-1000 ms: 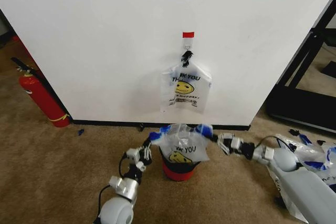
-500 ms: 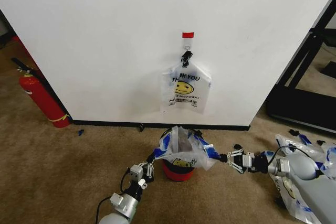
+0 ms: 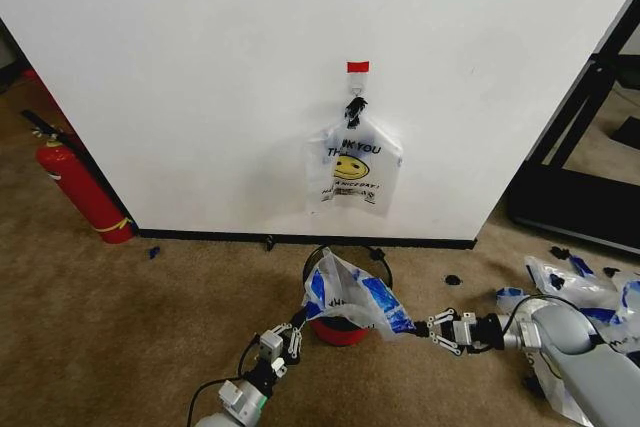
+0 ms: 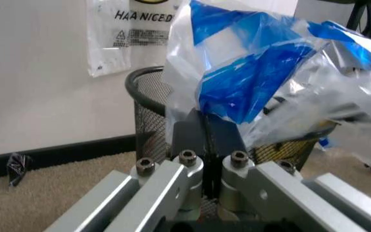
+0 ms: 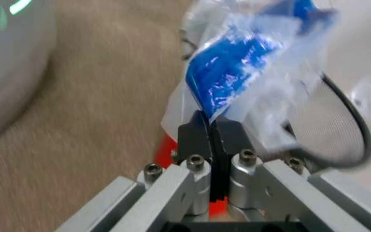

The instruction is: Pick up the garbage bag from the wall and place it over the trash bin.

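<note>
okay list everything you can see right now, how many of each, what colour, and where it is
garbage bag: one, whitish with blue patches, draped on the near side of the bin, gripped at both ends
trash bin: one, dark mesh walls, red base, on the carpet below the wall hook
hanging bag: one, clear with yellow smiley, on the wall hook
red tape: one piece, above the hook
fire extinguisher: one, red, far left by the wall
loose bags: several, clear and blue, on the carpet at right
left pincer: shut on the bag, left of the bin
right pincer: shut on the bag, right of the bin
</note>
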Robot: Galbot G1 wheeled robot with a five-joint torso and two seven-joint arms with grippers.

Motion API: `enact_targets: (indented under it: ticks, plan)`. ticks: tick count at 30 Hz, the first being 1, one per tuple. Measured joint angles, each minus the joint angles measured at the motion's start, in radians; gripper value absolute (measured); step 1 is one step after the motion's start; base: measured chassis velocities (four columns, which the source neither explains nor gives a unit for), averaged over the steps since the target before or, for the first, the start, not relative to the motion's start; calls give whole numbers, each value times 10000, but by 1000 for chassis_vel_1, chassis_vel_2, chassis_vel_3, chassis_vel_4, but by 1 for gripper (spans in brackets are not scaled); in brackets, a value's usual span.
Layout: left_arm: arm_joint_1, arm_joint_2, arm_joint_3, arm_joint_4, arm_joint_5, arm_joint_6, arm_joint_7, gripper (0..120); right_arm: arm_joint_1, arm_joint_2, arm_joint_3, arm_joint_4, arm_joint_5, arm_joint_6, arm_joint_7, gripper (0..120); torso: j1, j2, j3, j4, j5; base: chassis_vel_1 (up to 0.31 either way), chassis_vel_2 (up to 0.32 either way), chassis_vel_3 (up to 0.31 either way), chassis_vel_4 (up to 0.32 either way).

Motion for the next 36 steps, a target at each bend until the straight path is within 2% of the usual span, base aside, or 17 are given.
enact_targets:
  ticks: [5, 11, 13, 17, 24, 30, 36]
  plan:
    - [-120, 11, -65, 425, 100, -165, 207, 0, 488, 144, 65, -792, -318, 259, -7, 0, 0, 0, 0, 2, 1, 0, 0, 0, 0]
    - [-125, 29, -94, 503, 104, -207, 242, 0, 572, 218, 15, -999, -281, 284, 195, 0, 0, 0, 0, 0, 1, 0, 0, 0, 0]
    - [-161, -30, -115, 550, 113, -231, 231, 0, 652, 352, -124, -1222, -176, 347, 894, 0, 0, 0, 0, 1, 1, 0, 0, 0, 0]
    - [-80, -23, -137, 506, 196, -287, 309, 0, 606, 403, -199, -1345, 159, 347, 1157, 0, 0, 0, 0, 2, 0, 0, 0, 0, 0]
    - [103, 197, -168, 594, 707, -636, 1005, 0, 89, 296, 33, -1030, 422, -58, -309, 0, 0, 0, 0, 1, 0, 0, 0, 0, 0]
    - [-103, 101, -156, 927, 1028, -694, 1070, 0, 44, 354, 165, -1236, 9, 18, -731, 0, 0, 0, 0, -1, -1, 0, 0, 0, 0]
    - [-497, -129, -141, 1350, 1290, -646, 673, 0, 264, 727, -50, -1918, -747, 661, 525, 0, 0, -1, 0, 1, 3, 0, 0, 0, 0]
